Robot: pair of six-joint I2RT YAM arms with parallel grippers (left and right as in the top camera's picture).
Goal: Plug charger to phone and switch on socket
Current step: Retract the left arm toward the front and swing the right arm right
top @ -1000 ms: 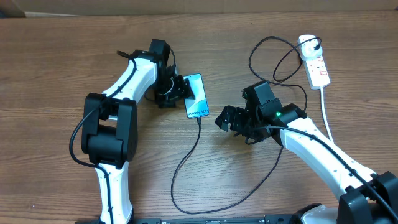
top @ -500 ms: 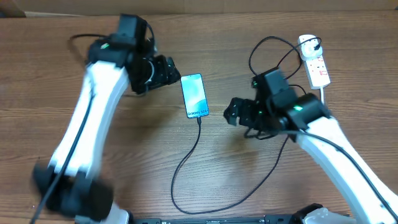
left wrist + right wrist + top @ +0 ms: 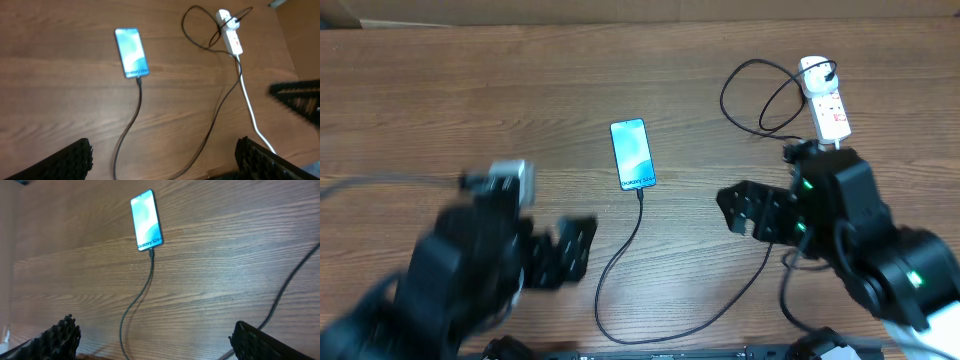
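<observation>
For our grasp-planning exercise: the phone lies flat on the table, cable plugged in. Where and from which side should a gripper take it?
Likely grip the phone across its two long edges, top half, jaws coming straight down from above. It lies flat, screen up, so only its thin sides oppose each other; the charger enters the bottom edge, so avoid that end.

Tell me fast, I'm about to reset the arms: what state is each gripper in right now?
Left gripper: open, holding nothing.
Right gripper: open, holding nothing.
</observation>
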